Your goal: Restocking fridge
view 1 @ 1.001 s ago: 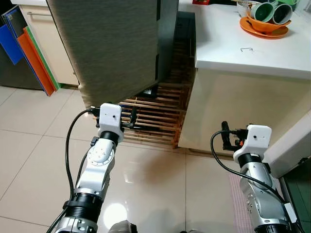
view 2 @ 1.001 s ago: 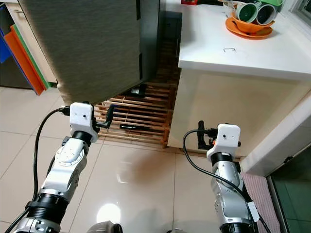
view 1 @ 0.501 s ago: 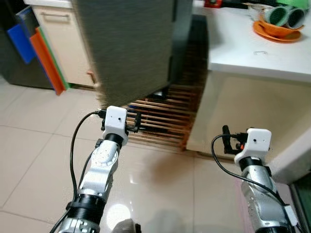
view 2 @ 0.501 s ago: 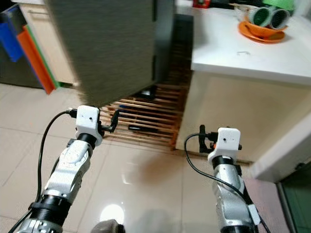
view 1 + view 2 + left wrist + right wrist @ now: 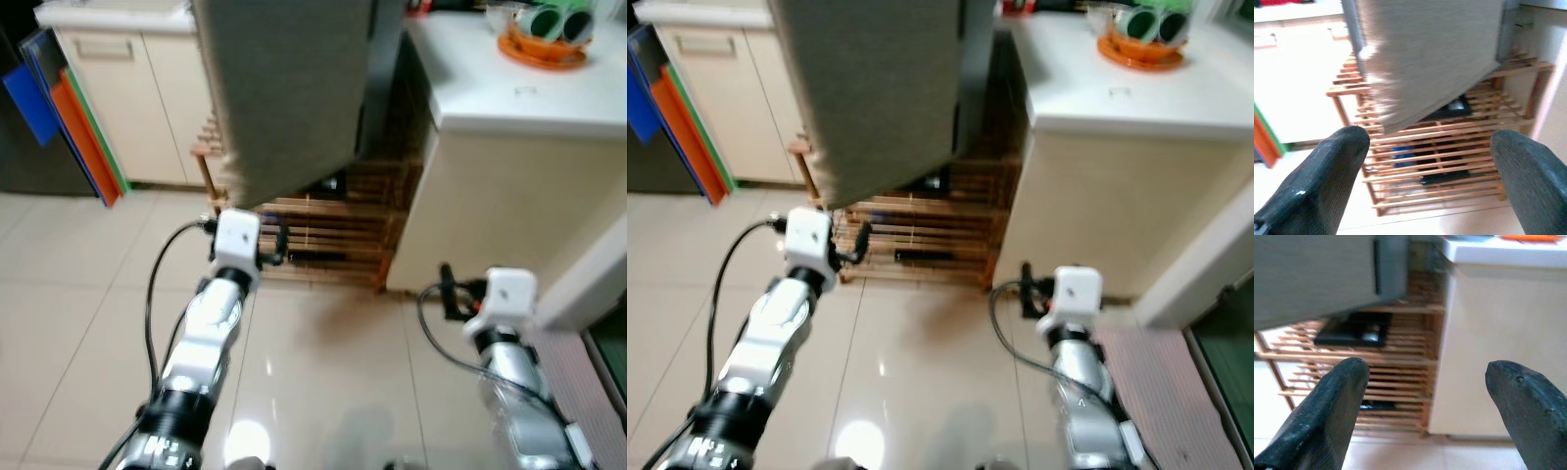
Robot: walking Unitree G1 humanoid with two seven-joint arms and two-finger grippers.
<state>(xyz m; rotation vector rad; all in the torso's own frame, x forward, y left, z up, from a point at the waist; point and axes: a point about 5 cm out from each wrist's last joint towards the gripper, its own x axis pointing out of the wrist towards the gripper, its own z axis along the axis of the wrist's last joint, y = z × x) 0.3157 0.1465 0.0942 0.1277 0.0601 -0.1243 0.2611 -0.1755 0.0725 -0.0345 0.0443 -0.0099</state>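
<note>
I see the grey fridge (image 5: 289,88) ahead on a slatted wooden rack (image 5: 333,230), a white counter (image 5: 519,93) right of it. Left gripper (image 5: 1430,181) and right gripper (image 5: 1425,411) both spread, empty, aimed at the rack.

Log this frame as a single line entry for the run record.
phase: approach | left gripper: open, empty | right gripper: open, empty | ahead: grey fridge door, wooden rack | right: white counter

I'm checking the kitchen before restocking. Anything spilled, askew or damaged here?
The fridge stands askew on the rack, one corner jutting out over the front edge. The floor shows no spill, the wooden rack stands level under the fridge, and the cups sit in their orange dish on the counter.
</note>
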